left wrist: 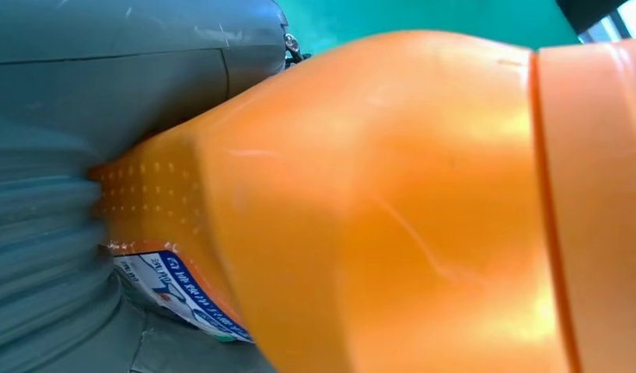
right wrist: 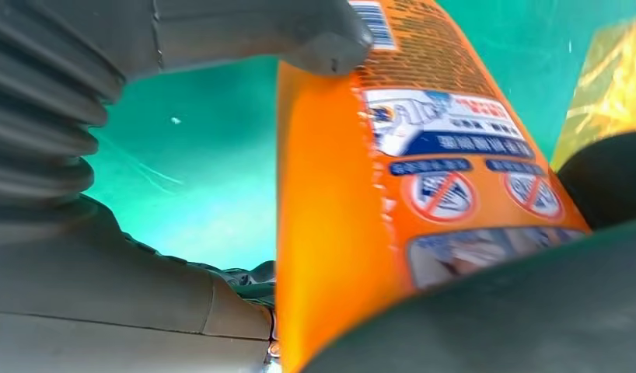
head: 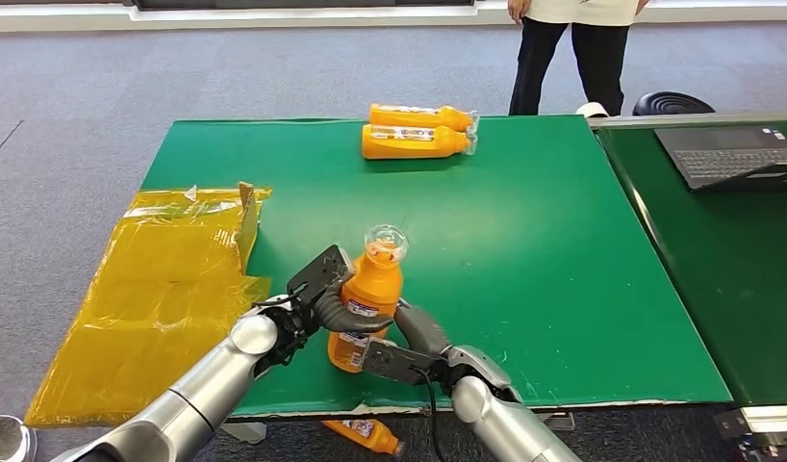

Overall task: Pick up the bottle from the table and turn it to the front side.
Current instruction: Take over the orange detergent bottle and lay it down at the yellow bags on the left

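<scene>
Orange plastic bottle (head: 368, 298) with a clear cap, upright near the front edge of the green table (head: 524, 250), held between both hands. Left hand (head: 317, 294) wraps the upper body just under the shoulder; right hand (head: 409, 346) grips the lower part, thumb tip pressing by the barcode in the right wrist view. Whether the base touches the cloth or hangs just above it, cannot tell.

Step in hand, as I judge it: letting go with the right hand so the left hand takes the bottle. To do it well, one hand should carry while the other lets go, bottle kept vertical, release gradual so the smooth plastic does not slip; squeeze lightly, the wall looks thin.

Label: white-and-blue panel with small script, too blurred to read; two red crossed-circle warning signs below it; a barcode. This looks like the back panel.

Two more orange bottles (head: 418, 131) lie at the far edge.
</scene>
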Robot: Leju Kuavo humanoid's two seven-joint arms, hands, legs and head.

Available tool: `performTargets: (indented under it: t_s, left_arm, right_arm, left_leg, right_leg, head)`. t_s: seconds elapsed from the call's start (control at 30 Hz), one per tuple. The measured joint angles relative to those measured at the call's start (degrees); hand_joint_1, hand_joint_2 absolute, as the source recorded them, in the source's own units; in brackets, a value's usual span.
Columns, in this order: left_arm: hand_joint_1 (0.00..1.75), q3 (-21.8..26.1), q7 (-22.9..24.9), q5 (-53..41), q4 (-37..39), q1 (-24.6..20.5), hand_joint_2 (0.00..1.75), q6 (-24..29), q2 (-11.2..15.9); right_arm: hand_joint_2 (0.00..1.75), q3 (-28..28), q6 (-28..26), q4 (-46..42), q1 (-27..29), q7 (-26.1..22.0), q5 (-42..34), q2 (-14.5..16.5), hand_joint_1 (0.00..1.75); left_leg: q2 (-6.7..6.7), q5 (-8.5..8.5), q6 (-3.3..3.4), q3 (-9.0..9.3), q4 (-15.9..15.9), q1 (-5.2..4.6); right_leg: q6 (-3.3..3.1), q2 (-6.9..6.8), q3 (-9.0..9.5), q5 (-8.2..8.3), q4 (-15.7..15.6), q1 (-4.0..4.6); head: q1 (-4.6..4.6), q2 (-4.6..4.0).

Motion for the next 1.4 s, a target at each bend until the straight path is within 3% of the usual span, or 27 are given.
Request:
performTargets:
  t_s: [0.3,1.27,1.4]
  left_arm:
    - [1.75,2.59,-2.23,-2.37,-6.07,3.04,1.75,2.05,2.23]
    - [1.75,6.84,-1.82,-6.24,-13.93,5.22,1.75,3.86,3.53]
    - [1.75,7.38,-2.95,-18.59,-15.32,5.24,1.75,13.01,3.69]
  right_arm:
    - [0.0,3.02,2.98,-4.25,1.71,0.87,0.67,-2.51,0.0]
    - [0.0,3.76,0.95,-4.22,1.72,0.05,1.13,-3.04,0.0]
    - [0.0,3.82,0.03,-4.29,2.16,-0.04,1.43,-3.11,0.0]
  left_leg:
    - [-0.24,0.02,0.0,-0.05,-0.02,0.02]
    - [-0.26,0.05,0.02,-0.07,-0.02,0.01]
    - [-0.27,0.05,0.02,-0.08,-0.02,0.02]
  right_leg:
    - [-0.01,-0.2,0.08,0.0,0.01,0.07]
    - [-0.01,-0.26,0.09,0.02,0.02,0.06]
    - [-0.01,-0.25,0.1,0.02,0.02,0.07]
  head:
    - [-0.01,0.0]
    - [-0.01,0.0]
    - [-0.02,0.01]
